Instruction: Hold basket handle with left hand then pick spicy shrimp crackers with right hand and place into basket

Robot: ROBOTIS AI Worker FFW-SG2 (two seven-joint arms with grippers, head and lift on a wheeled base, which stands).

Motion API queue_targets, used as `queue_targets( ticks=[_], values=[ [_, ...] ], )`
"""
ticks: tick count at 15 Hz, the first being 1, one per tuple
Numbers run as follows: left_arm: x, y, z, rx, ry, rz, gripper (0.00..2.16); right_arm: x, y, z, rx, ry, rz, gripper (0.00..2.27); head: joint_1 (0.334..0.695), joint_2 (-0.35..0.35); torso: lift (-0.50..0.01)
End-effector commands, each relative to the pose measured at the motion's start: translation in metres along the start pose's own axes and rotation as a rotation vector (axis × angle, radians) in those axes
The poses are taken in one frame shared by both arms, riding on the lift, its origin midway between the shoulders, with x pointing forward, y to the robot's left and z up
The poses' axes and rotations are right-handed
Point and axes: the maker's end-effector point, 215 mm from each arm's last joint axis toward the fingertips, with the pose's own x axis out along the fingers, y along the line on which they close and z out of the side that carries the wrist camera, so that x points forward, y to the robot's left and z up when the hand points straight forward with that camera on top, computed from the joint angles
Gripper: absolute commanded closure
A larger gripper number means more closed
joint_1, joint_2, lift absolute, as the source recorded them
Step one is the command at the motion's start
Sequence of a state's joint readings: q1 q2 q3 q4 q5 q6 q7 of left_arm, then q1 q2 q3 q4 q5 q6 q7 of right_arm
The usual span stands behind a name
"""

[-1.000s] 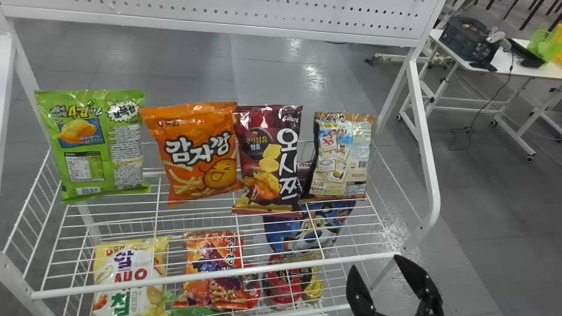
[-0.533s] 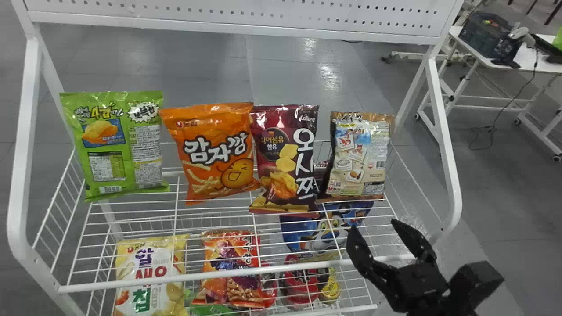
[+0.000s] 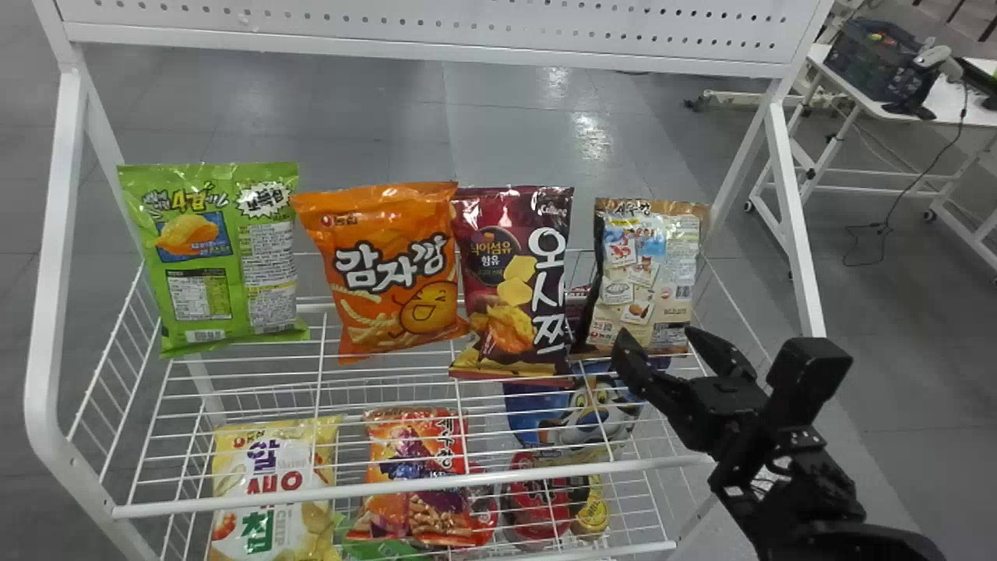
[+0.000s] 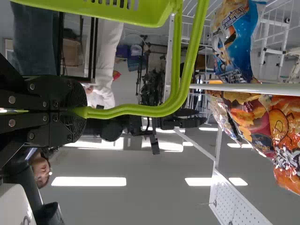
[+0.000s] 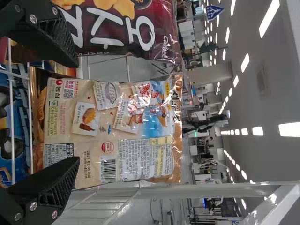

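Note:
In the head view my right gripper (image 3: 658, 335) stands open at the lower edge of the tan shrimp cracker bag (image 3: 645, 276), the rightmost on the upper shelf, its printed back facing me. In the right wrist view the same bag (image 5: 108, 131) lies beyond and between the two parted fingers of the right gripper (image 5: 76, 112); no contact can be made out. The left wrist view has my left gripper (image 4: 77, 111) closed around the lime-green basket handle (image 4: 140, 110), with part of the basket (image 4: 136, 16) beside it.
A maroon bag (image 3: 510, 288) adjoins the tan one, then an orange bag (image 3: 389, 273) and a green bag (image 3: 222, 257). The white front rail (image 3: 405, 488) crosses before the wire shelf; several packs lie lower. A slanted rack post (image 3: 794, 226) rises at the right.
My right gripper has moved forward to the tan bag's lower edge, its arm coming further into view. The rack has shifted rightward in the head view.

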State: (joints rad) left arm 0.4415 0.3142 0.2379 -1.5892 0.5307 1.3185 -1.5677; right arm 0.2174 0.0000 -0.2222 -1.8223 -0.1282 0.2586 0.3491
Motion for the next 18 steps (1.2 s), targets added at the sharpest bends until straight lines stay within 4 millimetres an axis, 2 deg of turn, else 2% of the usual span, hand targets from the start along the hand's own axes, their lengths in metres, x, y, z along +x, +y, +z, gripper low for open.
queue_targets(
  ticks=[1,6,8,11,14,16,18],
  values=[
    [-0.001,-0.003,0.001,0.001,-0.001,-0.011,2.15,0.017,-0.004,0.007,0.02,0.015,-0.003,0.11,0.695,-0.158,-0.01],
    [-0.001,-0.003,0.004,0.002,-0.003,-0.012,2.15,0.05,-0.014,0.003,0.067,0.057,-0.017,0.11,0.695,-0.153,-0.01],
    [-0.003,0.0,0.006,0.003,-0.011,-0.01,2.15,0.057,-0.014,0.003,0.07,0.057,-0.016,0.11,0.695,-0.153,-0.01],
    [-0.004,-0.001,0.007,0.004,-0.012,-0.01,2.15,0.067,-0.019,0.015,0.056,0.049,-0.04,0.1,0.695,-0.15,-0.01],
    [-0.004,0.0,0.007,0.004,-0.011,-0.009,2.15,0.07,-0.022,0.006,0.072,0.089,-0.052,0.15,0.695,-0.15,-0.01],
    [-0.004,0.0,0.007,0.004,-0.011,-0.009,2.15,0.069,-0.022,0.0,0.084,0.109,-0.051,0.66,0.695,-0.15,-0.01],
    [-0.005,-0.001,0.007,0.005,-0.013,-0.008,2.15,0.068,-0.022,-0.01,0.091,0.139,-0.052,1.6,0.695,-0.15,-0.01]
  ],
)
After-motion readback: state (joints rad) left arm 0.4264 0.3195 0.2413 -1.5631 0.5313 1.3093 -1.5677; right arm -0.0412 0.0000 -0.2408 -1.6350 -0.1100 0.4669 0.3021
